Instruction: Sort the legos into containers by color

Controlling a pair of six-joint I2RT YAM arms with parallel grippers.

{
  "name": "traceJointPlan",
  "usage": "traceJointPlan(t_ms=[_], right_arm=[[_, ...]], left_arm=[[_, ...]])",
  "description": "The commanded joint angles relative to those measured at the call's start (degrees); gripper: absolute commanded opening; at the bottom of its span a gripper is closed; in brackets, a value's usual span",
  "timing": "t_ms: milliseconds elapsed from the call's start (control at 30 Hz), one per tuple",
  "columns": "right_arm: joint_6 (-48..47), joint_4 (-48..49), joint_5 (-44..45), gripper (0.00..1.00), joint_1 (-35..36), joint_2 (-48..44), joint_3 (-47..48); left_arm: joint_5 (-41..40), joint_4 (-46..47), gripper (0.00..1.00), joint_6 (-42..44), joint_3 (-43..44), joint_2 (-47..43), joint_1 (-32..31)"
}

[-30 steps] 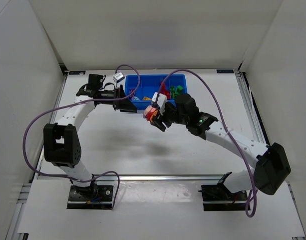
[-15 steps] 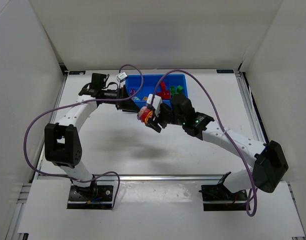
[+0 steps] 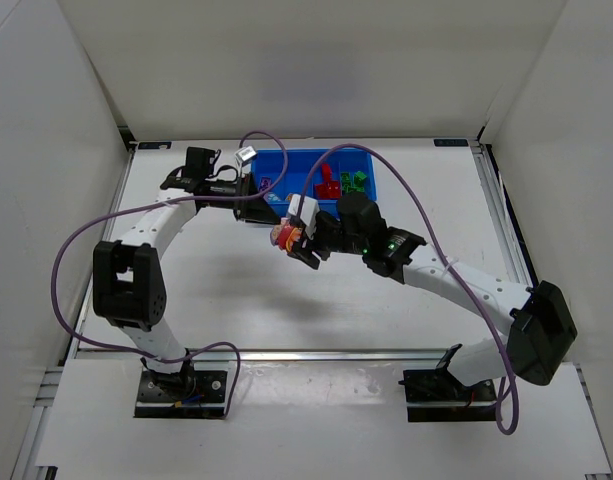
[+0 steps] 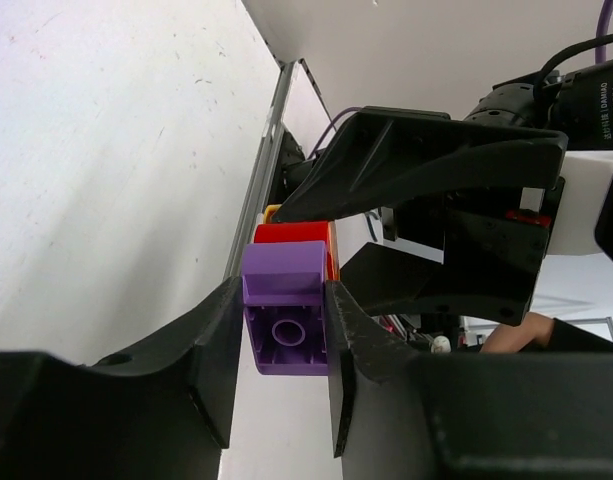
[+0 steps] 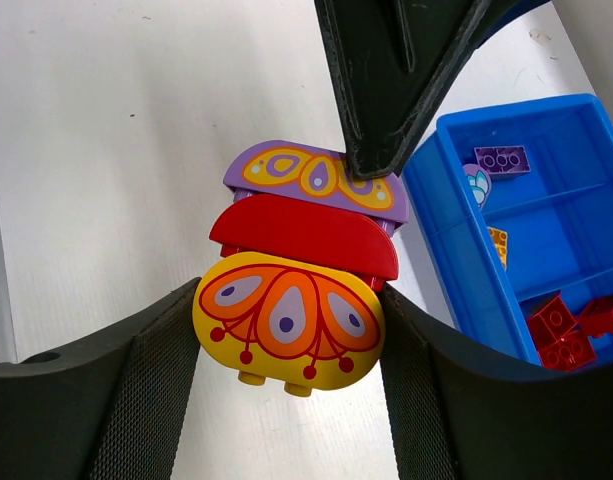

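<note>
Near the blue tray (image 5: 566, 240), a three-lego stack (image 5: 301, 235) is pinched at its purple lego (image 4: 286, 300) by the left pincer (image 4: 282, 340) and at its yellow lego (image 5: 286, 310) by the right pincer (image 5: 291, 345); a separating step is judged in hand, with a steady pull apart called for next.

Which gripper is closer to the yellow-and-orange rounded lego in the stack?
Right. The right gripper clamps the yellow-and-orange lego between its fingers. The left gripper grips the purple block at the stack's other end, with the red piece between.
</note>
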Motion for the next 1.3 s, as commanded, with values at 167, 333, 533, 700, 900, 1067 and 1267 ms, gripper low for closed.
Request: traceJointPlan(t_ms=[167, 333, 533, 700, 900, 1067, 1267], right_arm=[[-2.54, 4.29, 1.76, 0.04, 0.17, -1.13, 0.87], [-3.51, 3.76, 2.28, 0.04, -0.18, -2.18, -0.98], [-3.77, 1.92, 2.63, 0.03, -0.18, -5.52, -5.28], [-3.6, -0.19, 3.07, 0.03, -0.18, -8.33, -8.53], [-3.16, -0.99, 4.04, 0.03, -0.36, -9.13, -9.68], [-0.44, -1.16, 2.64, 0.03, -2.46, -9.13, -8.89], [6.14, -1.25, 1.23, 0.03, -6.32, -5.8, -4.33]], left_arm=[[3.0, 0.39, 0.28, 1.4, 2.04, -0.11, -0.15], [2.21, 0.39, 0.27, 1.84, 3.88, -0.11, 0.11], [1.33, 0.22, 0.24, 1.31, 8.27, 1.47, 3.54], [0.54, 0.22, 0.24, 0.87, 11.7, 3.67, 6.09], [-1.83, -0.04, 0.24, 1.49, 15.91, 6.39, 6.62], [-2.71, -0.48, 0.24, 1.83, 15.85, 6.84, 6.71], [-3.33, -0.66, 0.23, 2.8, 11.46, 3.15, 6.79]])
